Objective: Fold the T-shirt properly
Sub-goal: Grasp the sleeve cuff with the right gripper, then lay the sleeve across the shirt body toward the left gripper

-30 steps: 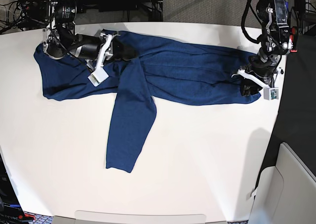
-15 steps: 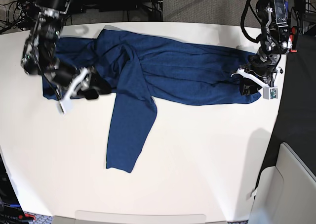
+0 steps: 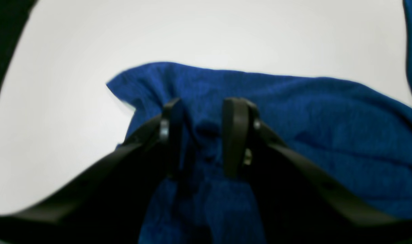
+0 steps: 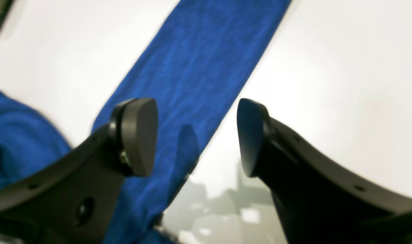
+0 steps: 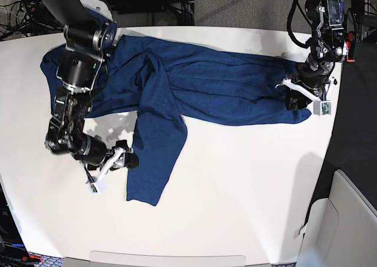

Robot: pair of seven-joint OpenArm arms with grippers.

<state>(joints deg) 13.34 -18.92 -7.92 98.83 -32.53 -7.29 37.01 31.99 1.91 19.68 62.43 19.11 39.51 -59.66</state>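
The dark blue T-shirt (image 5: 224, 87) lies spread across the far half of the white table (image 5: 247, 184). One long sleeve (image 5: 154, 155) runs down toward the front. My right gripper (image 5: 126, 161) hovers open at the sleeve's left edge near the cuff. In the right wrist view the sleeve (image 4: 206, 61) runs diagonally under the open right gripper (image 4: 194, 135), with nothing between the pads. My left gripper (image 5: 296, 102) sits at the shirt's right corner. In the left wrist view the left gripper (image 3: 202, 135) is part open above the T-shirt (image 3: 328, 128), holding nothing.
Cables and dark equipment (image 5: 147, 2) line the table's back edge. A white bin (image 5: 347, 220) stands off the front right corner, beside dark floor along the table's right edge. The right arm's upper links (image 5: 82, 49) lie over the shirt's left end.
My right gripper has opened and swung toward the front to the hanging sleeve. The left arm has not moved.
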